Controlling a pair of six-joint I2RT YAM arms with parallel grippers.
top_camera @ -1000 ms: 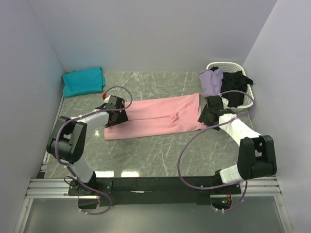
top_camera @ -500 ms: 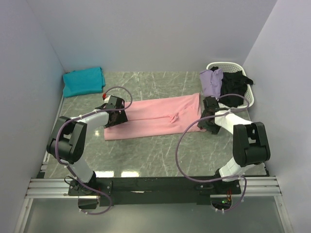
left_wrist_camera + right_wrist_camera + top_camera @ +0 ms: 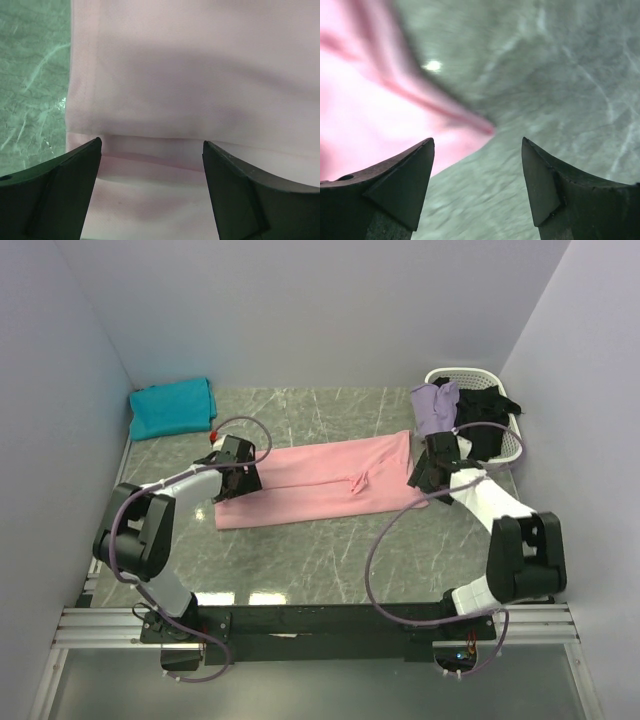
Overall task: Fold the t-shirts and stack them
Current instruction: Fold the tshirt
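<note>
A light pink t-shirt lies folded lengthwise into a long band across the middle of the marble table. My left gripper is open, low over the shirt's left end; the pink cloth fills its wrist view and a fold edge runs between the fingers. My right gripper is open at the shirt's right end; its wrist view shows a pink corner to the left and bare table between the fingers. A folded teal t-shirt lies at the back left. Lavender and black shirts lie in a basket.
A white laundry basket stands at the back right corner. Lilac walls close in the table on the left, back and right. A small red thing near the teal shirt is part of my left gripper. The table's grey marble top shows in front of the pink shirt.
My right arm has swung its elbow in and out again and its gripper has shifted a little toward the shirt's right end. My left gripper has hardly moved. The pink shirt lies as before.
</note>
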